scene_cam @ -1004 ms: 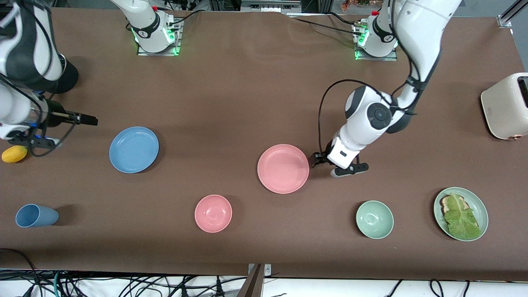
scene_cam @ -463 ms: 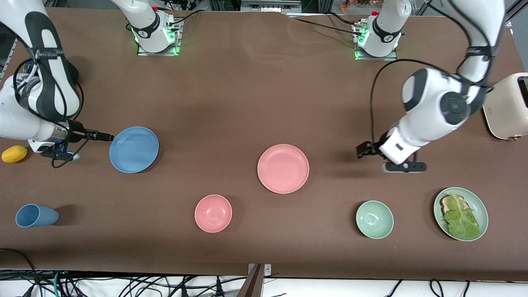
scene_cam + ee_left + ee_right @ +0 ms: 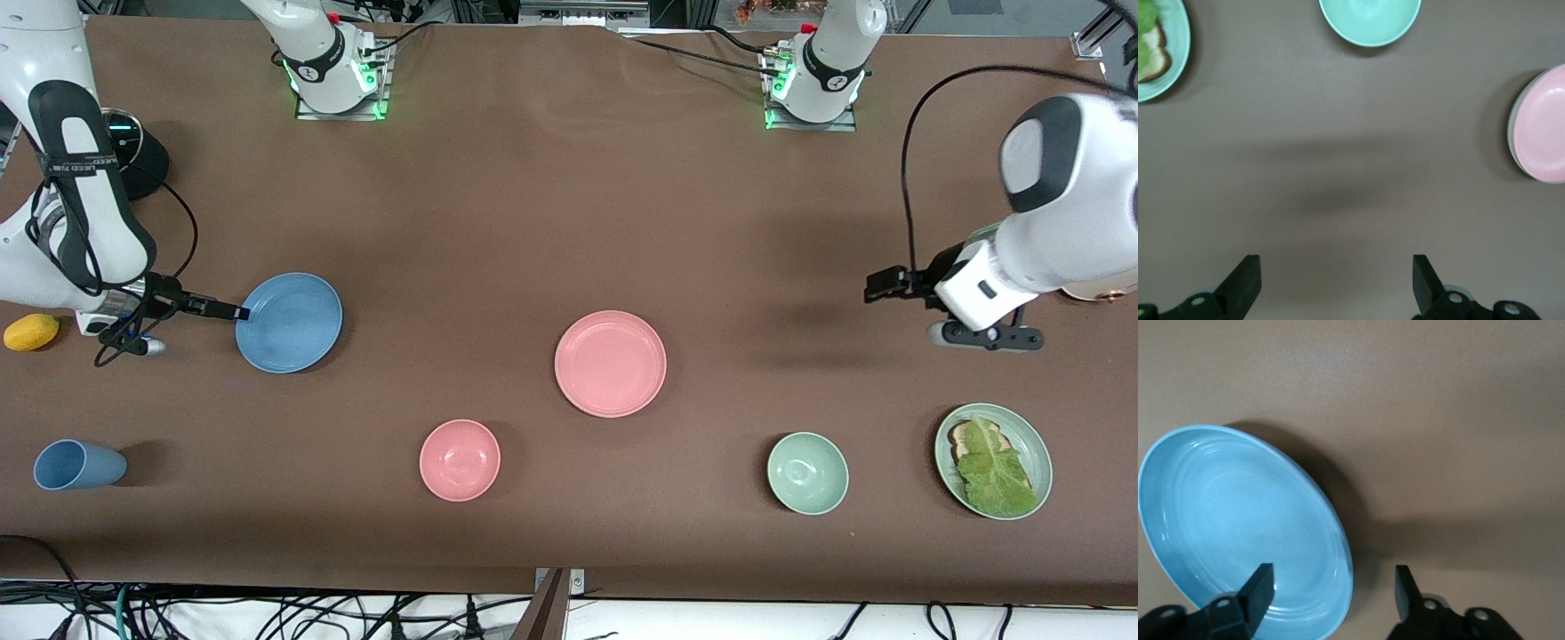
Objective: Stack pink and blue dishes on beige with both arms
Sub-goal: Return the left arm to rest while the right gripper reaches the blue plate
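Note:
The blue plate (image 3: 289, 322) lies flat toward the right arm's end of the table. My right gripper (image 3: 240, 312) is low at its rim and open. One finger (image 3: 1261, 583) is over the plate (image 3: 1238, 520), the other is outside it, and the rim runs between them. The pink plate (image 3: 610, 363) rests mid-table. In the left wrist view a thin pale rim (image 3: 1510, 137), the beige plate, shows under the pink plate (image 3: 1541, 127). My left gripper (image 3: 876, 286) hangs open and empty (image 3: 1337, 273) over bare table, well away from the pink plate toward the left arm's end.
A pink bowl (image 3: 460, 460) and a green bowl (image 3: 807, 473) sit nearer the front camera. A green plate with lettuce (image 3: 993, 460) lies below the left gripper. A blue cup (image 3: 78, 464) lies on its side, and a yellow fruit (image 3: 31, 332) sits beside the right arm.
The left gripper drew back from the pink plate's edge toward the left arm's end of the table. The right gripper slid in to the blue plate's rim, its jaws narrowing slightly.

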